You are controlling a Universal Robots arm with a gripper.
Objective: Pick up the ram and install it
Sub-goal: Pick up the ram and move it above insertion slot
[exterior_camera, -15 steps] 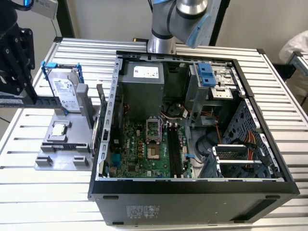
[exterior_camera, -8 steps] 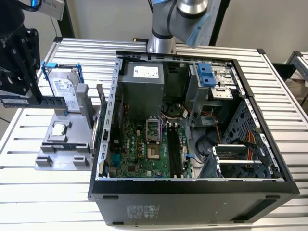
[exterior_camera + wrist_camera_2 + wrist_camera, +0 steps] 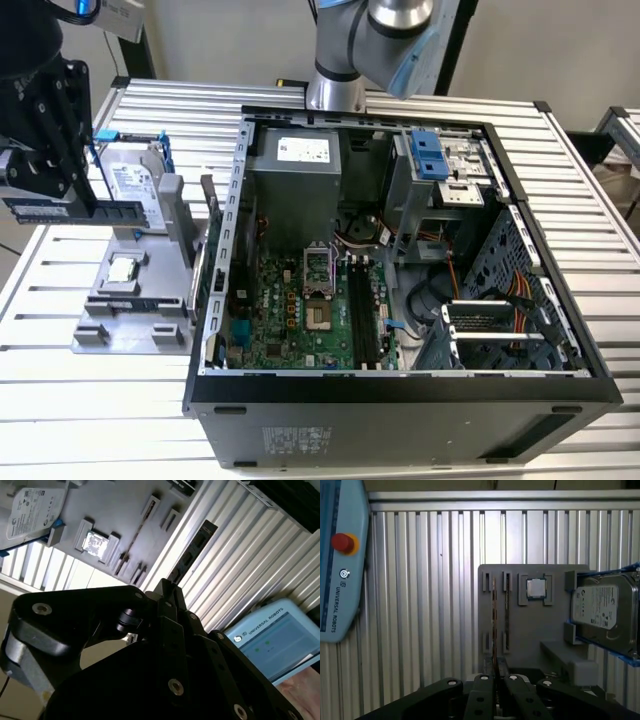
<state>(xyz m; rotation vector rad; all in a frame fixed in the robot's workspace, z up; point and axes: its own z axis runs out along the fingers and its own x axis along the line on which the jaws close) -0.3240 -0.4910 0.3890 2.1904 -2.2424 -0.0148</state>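
Ram point(image 3: 110, 211) is gripped now, pinched flat between the closed fingers of the gripper point(image 3: 75, 205), up at the exterior view's far left. It is carried in the air, clear of the grey fixture point(image 3: 120, 330), which sits just below on the ribbed table point(image 3: 60, 400). The hard drive point(image 3: 135, 185) and the processor chip point(image 3: 122, 270) are seen resting on that fixture, untouched.

In the first wrist view the ram point(image 3: 494, 625) is caught edge-on, a thin line running straight out from the gripper point(image 3: 495, 680) over the fixture point(image 3: 530, 630). In the second wrist view the ram point(image 3: 192, 550) is shown jutting past the fingertips of the gripper point(image 3: 167, 592), a row of black chips along its face.

Now the relation that matters: the memory slots point(image 3: 362, 310) are found on the motherboard point(image 3: 300, 310) inside the open computer case point(image 3: 400, 390), well apart from the gripper, off to the exterior view's right and nearer. The long axis of the ram is laid left to right in the exterior view, while the slots are run near to far. By that reading, stick and slots are judged to be crossed, not yet lined up. Pick-up is judged done; seating is not.
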